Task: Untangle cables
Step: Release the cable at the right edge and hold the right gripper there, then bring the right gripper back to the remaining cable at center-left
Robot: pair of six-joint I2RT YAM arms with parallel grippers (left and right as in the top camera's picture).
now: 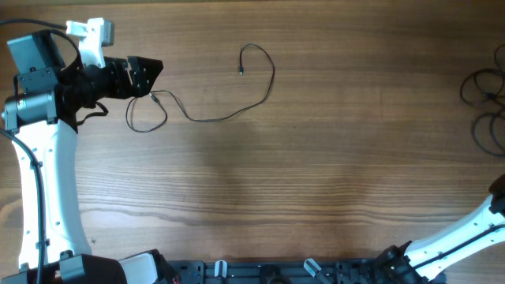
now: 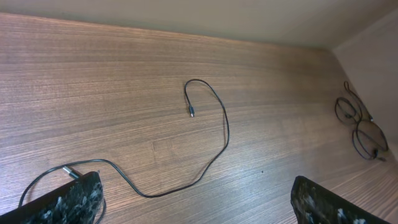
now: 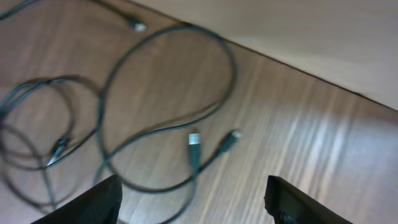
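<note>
A thin black cable (image 2: pixel 227 132) lies spread out singly on the brown wood-grain table (image 1: pixel 316 197), in the far-left part. From a small loop beside the left end effector (image 1: pixel 155 79) it curves toward the middle of the table and hooks back to a small plug end (image 2: pixel 191 113). The overhead view gives this whole course. The left wrist view adds a second plug (image 2: pixel 68 171) at the cable's other end, just beside the left finger (image 2: pixel 74 202). That finger and its mate sit at the two bottom corners of the view, wide apart, with nothing between them: the left end effector is open and hovers over the loop end.

A tangle of thin black cables (image 1: pixel 483 87) sits against the right edge of the table, toward the far side, well apart from the single cable. The overhead view cuts it off at the frame edge, and the left wrist view shows it only as a few small rings in the distance.

The right wrist view alone shows the tangle close, though blurred. Several overlapping loops appear, with a silver-tipped plug (image 3: pixel 194 138) and a dark plug (image 3: pixel 233 134) side by side just outside the largest loop.

The right end effector (image 3: pixel 196 199) appears only in that view. Its two dark fingers (image 3: pixel 93 202) are spread apart above the loops and clasp no wire. The overhead view shows only the right arm's white link at the near-right corner.
</note>
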